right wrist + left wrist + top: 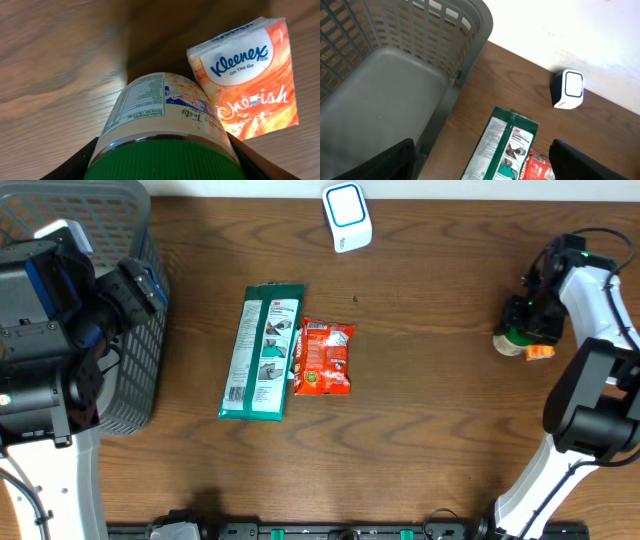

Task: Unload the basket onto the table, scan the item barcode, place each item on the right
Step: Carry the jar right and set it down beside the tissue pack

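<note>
Green-lidded jar [160, 107]: gripped by the right jaws, right side of the table.
Left jaws: held wide, empty, at the basket [470, 20].

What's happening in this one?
The right arm's fingers sit either side of a green-lidded jar at the right of the table, seemingly gripping its cap, with an orange tissue pack beside it. The left arm's fingers hang open and empty by the grey basket. A green packet and a red snack pouch lie mid-table. Nothing is at the white scanner yet.
</note>
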{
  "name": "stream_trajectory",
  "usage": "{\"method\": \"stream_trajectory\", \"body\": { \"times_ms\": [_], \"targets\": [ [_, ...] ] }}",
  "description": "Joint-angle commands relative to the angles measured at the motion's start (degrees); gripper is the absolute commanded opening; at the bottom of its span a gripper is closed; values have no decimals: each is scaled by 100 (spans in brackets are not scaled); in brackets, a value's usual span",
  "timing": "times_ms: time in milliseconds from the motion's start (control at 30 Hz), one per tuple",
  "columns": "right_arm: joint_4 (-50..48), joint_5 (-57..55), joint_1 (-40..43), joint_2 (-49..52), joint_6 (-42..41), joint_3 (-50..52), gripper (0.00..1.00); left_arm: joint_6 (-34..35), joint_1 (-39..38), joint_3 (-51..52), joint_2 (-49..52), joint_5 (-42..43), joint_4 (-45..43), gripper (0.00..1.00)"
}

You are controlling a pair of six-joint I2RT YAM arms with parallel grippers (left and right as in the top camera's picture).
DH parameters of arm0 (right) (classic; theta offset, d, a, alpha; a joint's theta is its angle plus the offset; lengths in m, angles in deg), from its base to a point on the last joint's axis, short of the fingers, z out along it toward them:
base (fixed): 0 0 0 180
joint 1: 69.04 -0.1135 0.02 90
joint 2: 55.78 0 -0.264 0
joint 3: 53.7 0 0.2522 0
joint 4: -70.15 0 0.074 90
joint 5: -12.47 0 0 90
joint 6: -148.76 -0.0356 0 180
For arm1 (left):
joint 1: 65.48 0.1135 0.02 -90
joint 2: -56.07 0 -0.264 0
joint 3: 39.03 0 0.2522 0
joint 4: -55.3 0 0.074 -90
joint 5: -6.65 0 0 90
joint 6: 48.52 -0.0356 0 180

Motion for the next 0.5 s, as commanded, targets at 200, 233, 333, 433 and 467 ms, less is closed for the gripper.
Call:
{"method": "stream_trajectory", "body": {
  "times_ms": [200,233,333,433,467],
  "targets": [
    [-210,-70,133,-46,603,-15,5,-50,22,0,0,35,13,85],
    [-284,-66,133,-46,601,-15,5,-50,22,0,0,35,13,85],
    [-376,149,131,-46,595,-15,6,-50,22,0,0,35,13,85],
    [-374,470,125,-46,595,-13,6,-50,22,0,0,35,13,85],
    [-378,474,122,-46,595,2,6,-50,22,0,0,35,13,86]
  ]
}}
